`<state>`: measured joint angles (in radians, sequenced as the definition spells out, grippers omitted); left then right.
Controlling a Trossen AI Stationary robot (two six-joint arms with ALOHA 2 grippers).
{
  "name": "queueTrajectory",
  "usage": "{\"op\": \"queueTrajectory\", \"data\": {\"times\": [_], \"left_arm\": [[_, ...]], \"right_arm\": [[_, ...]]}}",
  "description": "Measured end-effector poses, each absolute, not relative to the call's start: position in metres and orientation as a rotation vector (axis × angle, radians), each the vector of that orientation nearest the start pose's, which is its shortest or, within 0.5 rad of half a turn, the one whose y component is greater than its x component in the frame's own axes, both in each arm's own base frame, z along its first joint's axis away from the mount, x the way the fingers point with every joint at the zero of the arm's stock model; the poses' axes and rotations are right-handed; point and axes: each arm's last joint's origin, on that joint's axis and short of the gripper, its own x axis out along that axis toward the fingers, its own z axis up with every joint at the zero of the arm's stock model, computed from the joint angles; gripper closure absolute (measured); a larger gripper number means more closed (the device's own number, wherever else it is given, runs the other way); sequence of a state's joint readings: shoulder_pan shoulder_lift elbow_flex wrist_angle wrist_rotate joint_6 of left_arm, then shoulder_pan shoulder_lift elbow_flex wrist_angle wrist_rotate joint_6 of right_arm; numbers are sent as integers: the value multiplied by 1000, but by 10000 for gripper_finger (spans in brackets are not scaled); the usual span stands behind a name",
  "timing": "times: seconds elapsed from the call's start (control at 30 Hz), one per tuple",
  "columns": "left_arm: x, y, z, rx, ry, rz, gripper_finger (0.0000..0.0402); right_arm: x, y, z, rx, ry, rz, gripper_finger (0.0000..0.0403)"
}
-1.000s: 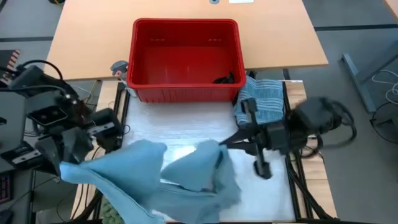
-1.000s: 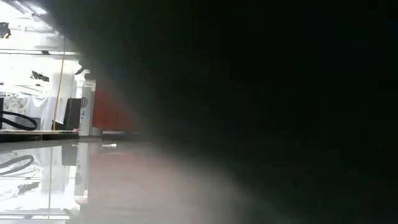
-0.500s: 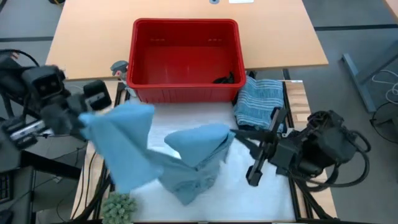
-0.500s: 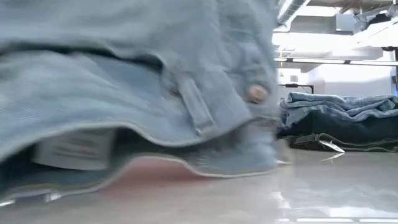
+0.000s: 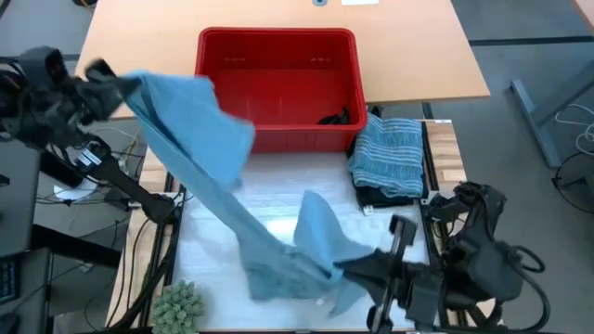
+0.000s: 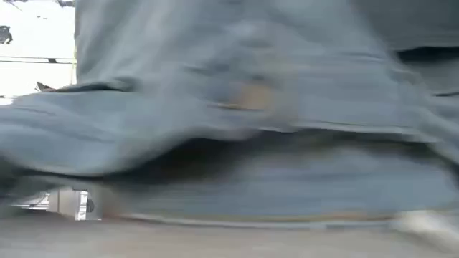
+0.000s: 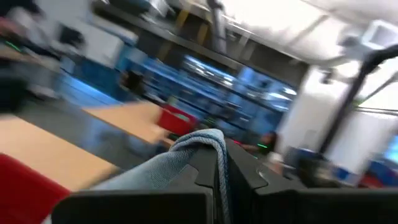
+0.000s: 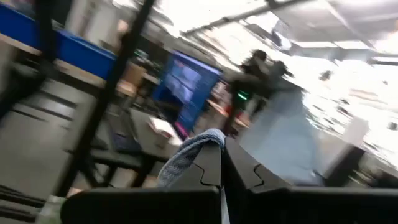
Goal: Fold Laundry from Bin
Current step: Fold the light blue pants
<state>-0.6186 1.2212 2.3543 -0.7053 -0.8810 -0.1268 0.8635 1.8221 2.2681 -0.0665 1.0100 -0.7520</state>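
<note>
Surface (image 5: 436,56): tan wood at the far side, with a white work area nearer. Red bin (image 5: 277,88) sits at the far centre of the work area, mostly empty, with a small dark item (image 5: 337,118) in its near right corner. Light blue garment (image 5: 232,204) is stretched diagonally, from high at the far left, across the bin's left front corner, down to the near centre-right, sagging onto the white area in between. In the low view it fills nearly the whole frame, hanging just above the surface. Folded striped grey-blue piece (image 5: 391,154) lies on a dark one (image 5: 385,196), right of the bin and just beside it. Left tool (image 5: 109,77) is off the far left edge, level with the bin, clenched on one end of the garment; its wrist view shows cloth pinched between the fingers (image 7: 205,168). Right tool (image 5: 345,269) is at the near right, clenched on the other end, cloth bunched over its fingers (image 8: 208,165). Green fuzzy thing (image 5: 176,306) sits at the near left edge.
</note>
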Motion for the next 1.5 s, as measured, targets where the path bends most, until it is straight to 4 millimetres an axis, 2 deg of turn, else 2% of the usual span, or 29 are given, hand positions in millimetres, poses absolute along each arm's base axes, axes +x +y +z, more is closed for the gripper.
{"op": "queueTrajectory", "data": {"times": [0.1,0.23,0.37,0.53,0.67,0.8,0.9,0.97,1.07,1.17,1.23,1.33,1.5], "left_arm": [[49,-6,638,-326,-345,328,401],[42,-1,645,-208,-388,357,401],[42,-2,651,-104,-437,325,401],[46,-5,653,-30,-421,376,401],[50,-7,653,65,-399,402,401],[58,-10,652,103,-372,457,401],[64,-12,650,123,-351,476,401],[71,-14,648,148,-322,497,401],[92,-16,639,245,-217,576,401],[125,-13,626,292,-100,661,401],[150,-7,613,295,-22,659,401],[191,9,593,230,77,540,401],[241,34,575,125,116,353,401]], "right_arm": [[260,257,547,-417,-197,-139,381],[280,246,545,-376,-245,-64,381],[313,221,540,-333,-304,56,381],[362,181,528,-258,-359,165,381],[394,157,521,-191,-499,229,381],[412,140,517,-138,-537,282,381],[419,136,513,-126,-535,312,381],[420,140,511,-156,-531,282,381],[414,145,514,-174,-481,83,381],[397,148,521,-272,-370,-120,381],[384,152,526,-319,-284,-239,381],[362,162,530,-380,-151,-382,381],[325,177,532,-424,45,-587,381]]}}
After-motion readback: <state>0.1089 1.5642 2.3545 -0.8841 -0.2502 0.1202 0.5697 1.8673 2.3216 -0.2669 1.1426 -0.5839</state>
